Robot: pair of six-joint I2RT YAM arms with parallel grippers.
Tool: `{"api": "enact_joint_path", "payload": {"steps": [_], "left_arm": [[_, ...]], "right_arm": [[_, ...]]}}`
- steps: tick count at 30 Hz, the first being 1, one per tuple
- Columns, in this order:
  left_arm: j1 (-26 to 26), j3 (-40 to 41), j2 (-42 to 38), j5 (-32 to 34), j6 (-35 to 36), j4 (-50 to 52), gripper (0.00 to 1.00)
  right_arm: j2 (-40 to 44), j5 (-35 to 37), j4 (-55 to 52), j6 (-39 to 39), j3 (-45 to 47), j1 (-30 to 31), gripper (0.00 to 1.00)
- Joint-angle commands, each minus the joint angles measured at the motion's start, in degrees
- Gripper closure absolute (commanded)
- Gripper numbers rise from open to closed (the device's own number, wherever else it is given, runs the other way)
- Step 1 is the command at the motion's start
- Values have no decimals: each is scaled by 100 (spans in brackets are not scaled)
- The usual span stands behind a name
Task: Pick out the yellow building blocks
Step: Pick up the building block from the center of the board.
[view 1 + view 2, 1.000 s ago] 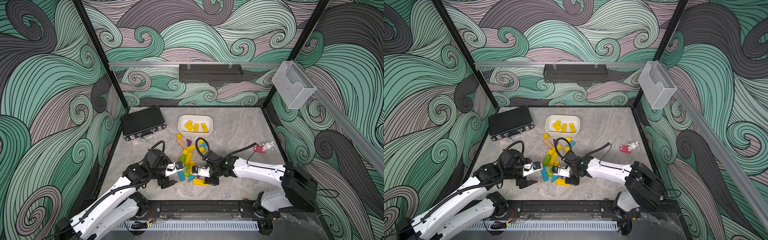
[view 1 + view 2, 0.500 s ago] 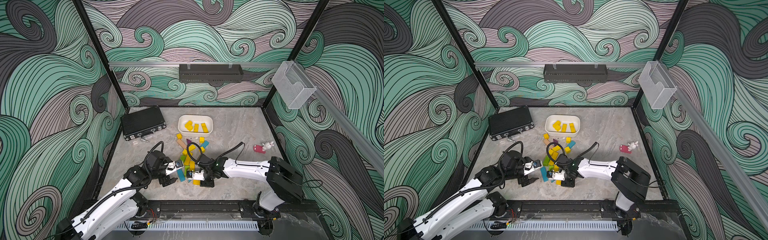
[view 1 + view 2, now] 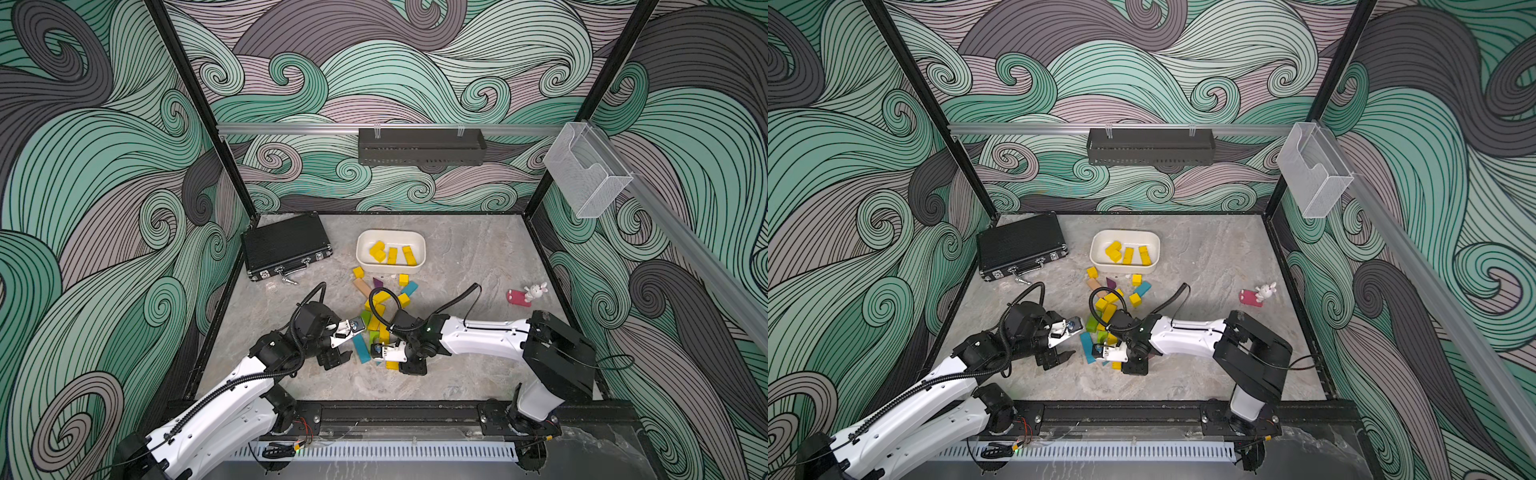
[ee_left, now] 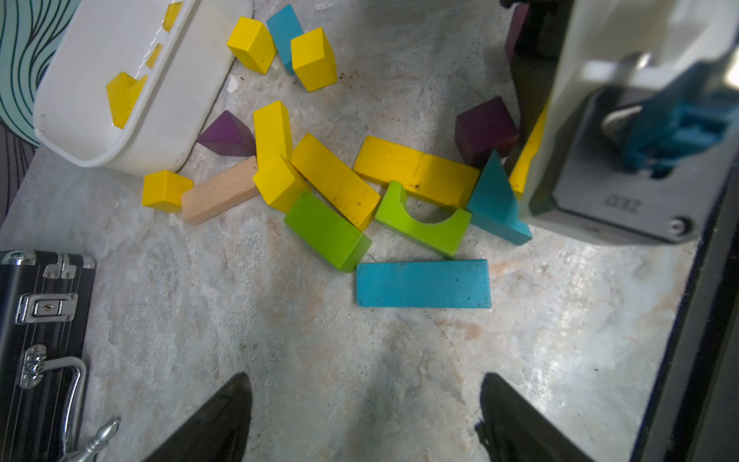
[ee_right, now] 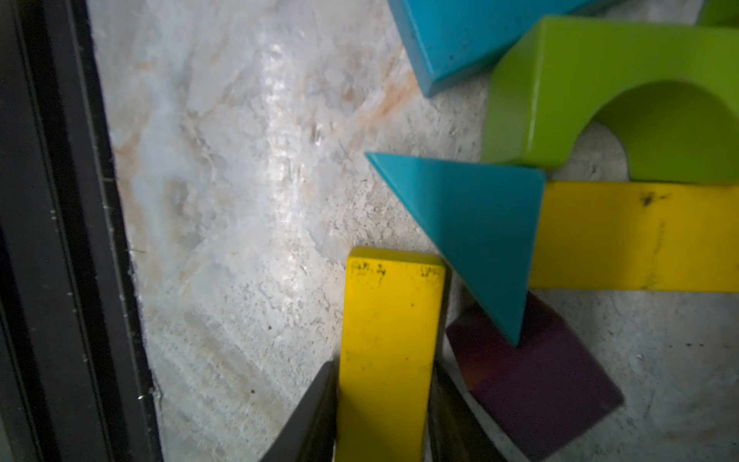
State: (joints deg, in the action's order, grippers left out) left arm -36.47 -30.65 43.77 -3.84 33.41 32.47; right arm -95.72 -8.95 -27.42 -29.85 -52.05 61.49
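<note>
Several yellow building blocks (image 3: 390,254) lie in the white dish (image 3: 424,249). More yellow building blocks (image 3: 380,299) are scattered in the mixed pile in front of it. My right gripper (image 5: 383,366) is closing on a yellow bar (image 5: 390,340) at the near end of the pile, one jaw along each long side. In both top views that right gripper (image 3: 395,361) sits low over the bar (image 3: 1116,365). My left gripper (image 4: 364,384) hangs open over bare table, a little short of a teal bar (image 4: 423,283), and holds nothing. Two long yellow bars (image 4: 334,180) lie beyond it.
A black case (image 3: 286,245) lies at the back left. A pink toy with a white rabbit (image 3: 525,295) sits at the right. A teal triangle (image 5: 472,224), a lime-green arch (image 5: 600,100) and a purple block (image 5: 540,384) crowd the bar between my right jaws. The black front rail (image 5: 60,240) is close.
My right arm has stayed at the near end of the pile and its jaws are closing on the yellow bar. The left arm has hardly moved.
</note>
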Motion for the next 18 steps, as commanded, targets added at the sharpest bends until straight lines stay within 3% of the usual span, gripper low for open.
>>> {"api": "enact_joint_path", "payload": {"steps": [1, 18], "left_arm": [[-14, -175, 29, 228, -45, -9, 12], [-2, -380, -18, 562, -141, -48, 13]], "right_arm": [[13, 17, -299, -124, -137, 23, 65], [1302, -78, -881, 21, -51, 15, 78]]}}
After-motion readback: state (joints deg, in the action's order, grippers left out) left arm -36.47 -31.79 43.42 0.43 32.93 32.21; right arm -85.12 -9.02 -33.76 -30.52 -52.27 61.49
